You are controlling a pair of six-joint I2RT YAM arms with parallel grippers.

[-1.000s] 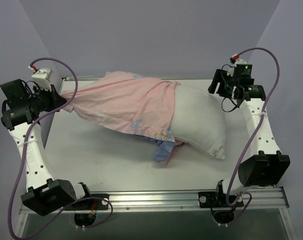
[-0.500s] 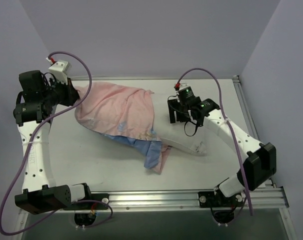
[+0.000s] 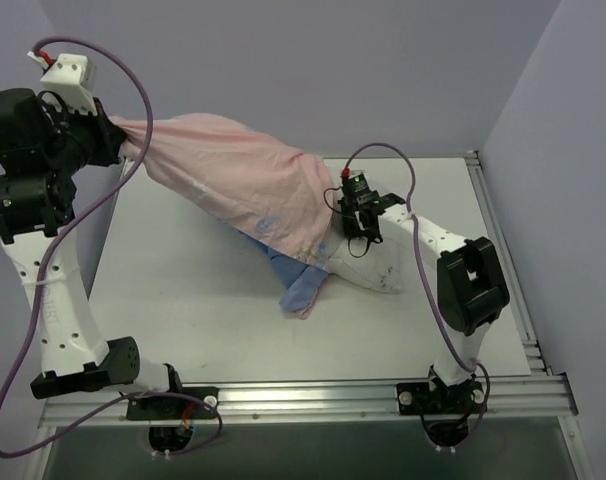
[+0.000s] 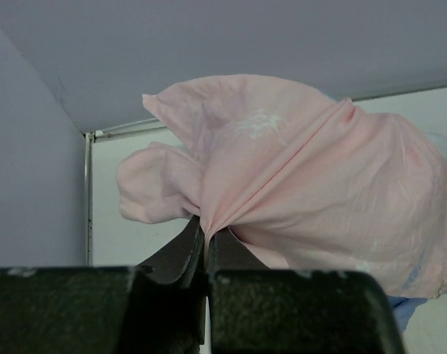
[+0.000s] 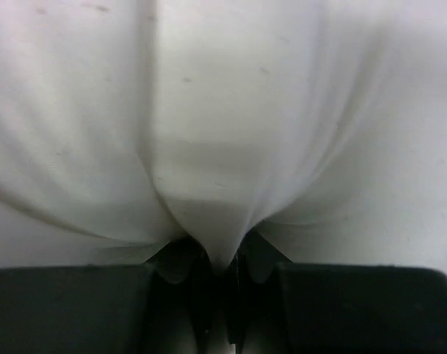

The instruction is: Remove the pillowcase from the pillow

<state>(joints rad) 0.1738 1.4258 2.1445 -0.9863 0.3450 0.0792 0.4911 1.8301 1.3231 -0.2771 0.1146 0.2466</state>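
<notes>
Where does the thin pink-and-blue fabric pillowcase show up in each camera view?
Top external: the thin pink-and-blue fabric pillowcase stretches from upper left down to the centre, pink side out.
Left wrist: the pillowcase fills the centre and right.
Right wrist: not in it; only the plump white pillow shows.
Shared landmark: the left claw pinching pink fabric, at upper left from above and at bottom centre in its own view.

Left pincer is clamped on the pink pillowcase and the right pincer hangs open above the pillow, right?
No: the right wrist view shows the right pincer shut on a fold of the pillow. The left pincer does clamp the pillowcase.
</notes>
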